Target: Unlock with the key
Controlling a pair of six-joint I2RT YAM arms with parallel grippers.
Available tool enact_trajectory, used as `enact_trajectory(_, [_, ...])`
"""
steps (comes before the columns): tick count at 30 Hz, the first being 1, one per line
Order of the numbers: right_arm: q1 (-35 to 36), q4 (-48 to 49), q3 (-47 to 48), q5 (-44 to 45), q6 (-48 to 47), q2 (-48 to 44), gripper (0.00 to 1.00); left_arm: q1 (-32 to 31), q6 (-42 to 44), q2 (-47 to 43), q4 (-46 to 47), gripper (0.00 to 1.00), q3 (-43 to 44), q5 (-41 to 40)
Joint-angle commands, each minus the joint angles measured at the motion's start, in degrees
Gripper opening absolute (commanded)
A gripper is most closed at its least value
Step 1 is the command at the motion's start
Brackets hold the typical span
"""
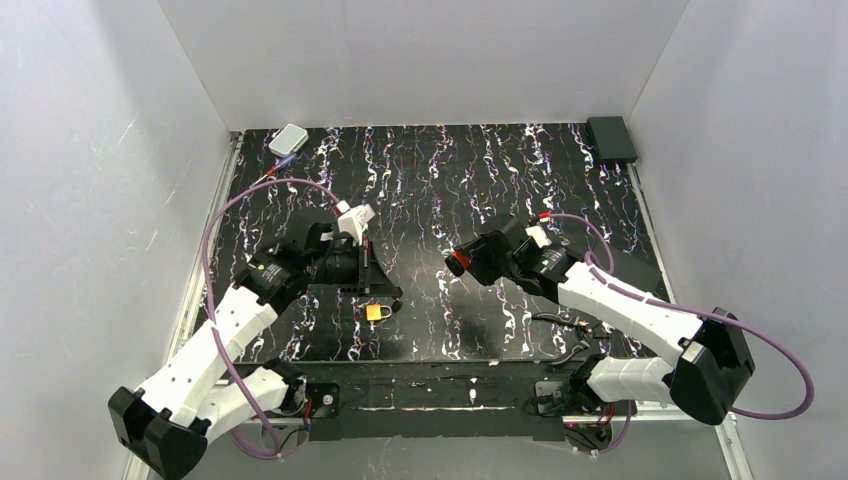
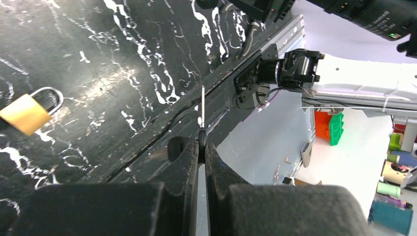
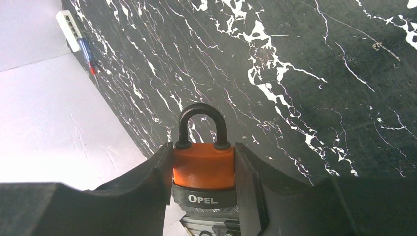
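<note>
**key pinched, orange padlock held, the two not yet brought together**

the left gripper (image 2: 201,147) has its fingers pressed together on the key (image 2: 202,105). the left wrist view shows the key edge-on at mid-frame, a thin sliver with its blade sticking out past the fingertips, over the near edge of the table (image 1: 480,170).

the right gripper (image 3: 203,153) pinches the orange padlock (image 3: 203,164) by the sides of its body, its fingers spread just to that width. the black shackle points up the frame, back toward the right arm, and both legs look seated in the body, so the lock reads as unopened. the black band lettered "opel" sits on the side toward the left gripper. no view shows the keyhole.

in the overhead view the orange padlock sits just right of centre and appears to be held off the table, with a clear gap to the left gripper. a small yellow padlock (image 1: 378,312) lies on the table left of centre and lower down, just beside the left gripper. it is not the lock being worked.

both pieces are in hand, so the step now is alignment before insertion. the keyhole is probably at the banded end, which faces toward the left gripper. the lock would then likely need little turning, as that end already roughly faces the key. the blade must then line up with the slot and go in straight. a thin key held in a flat pinch could twist or slip if it meets the lock off-axis.
</note>
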Motion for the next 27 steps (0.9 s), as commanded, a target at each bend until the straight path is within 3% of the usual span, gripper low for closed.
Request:
enact_trajectory(1, [0.17,2.95,2.57,1.54,2.28,-0.94,0.01,-4.13,-3.04,0.54,6.07,0.00,0.36,-0.79])
enact_trajectory(9, [0.17,-4.29,4.13,-0.36,6.63,-0.07,0.01,-8.58,-4.23,5.03,11.18,0.00,-0.06,-4.28])
enact_trajectory(16, [0.17,-1.50,2.24,-7.64,6.92,0.35,0.01,-11.20,-4.23,8.29,14.58,0.00,-0.91,-5.42])
enact_trajectory(27, [0.17,-1.42,0.55,-6.95,6.66,-1.74,0.01,-12.57,-4.25,12.10,17.09,0.00,-0.57,-6.07])
